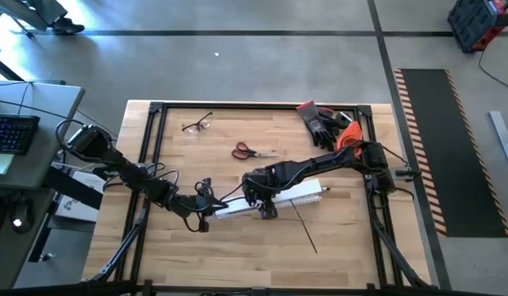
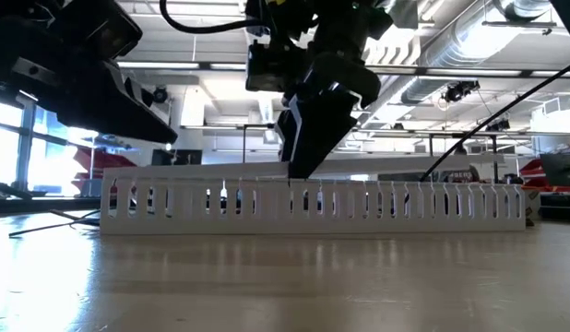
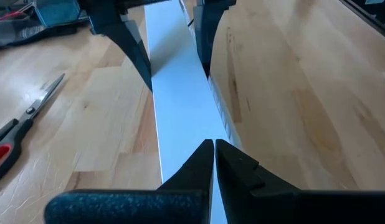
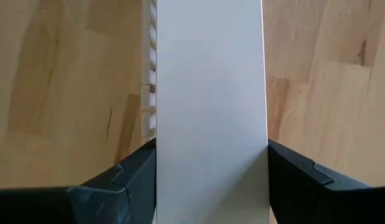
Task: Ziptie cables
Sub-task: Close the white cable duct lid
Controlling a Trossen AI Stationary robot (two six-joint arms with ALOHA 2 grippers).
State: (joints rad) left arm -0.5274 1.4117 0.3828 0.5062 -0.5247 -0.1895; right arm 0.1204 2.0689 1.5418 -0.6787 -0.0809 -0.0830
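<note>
My right claw clamps the flat white plastic cover strip on the white slotted plastic duct mid-bench.
My left claw is clenched empty at the duct's left end. One red-handled scissors, one clear pair of glasses and black-and-orange gloves lie toward the far edge; one thin black ziptie lies just beside the duct; cables visible, no writing legible.

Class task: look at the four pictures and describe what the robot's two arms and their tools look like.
Both arms are dark, jointed and slim, with black cables looped along them. The left tool ends in two black tapered wedge fingers. The right tool has black angular fingers with stepped inner edges.
</note>
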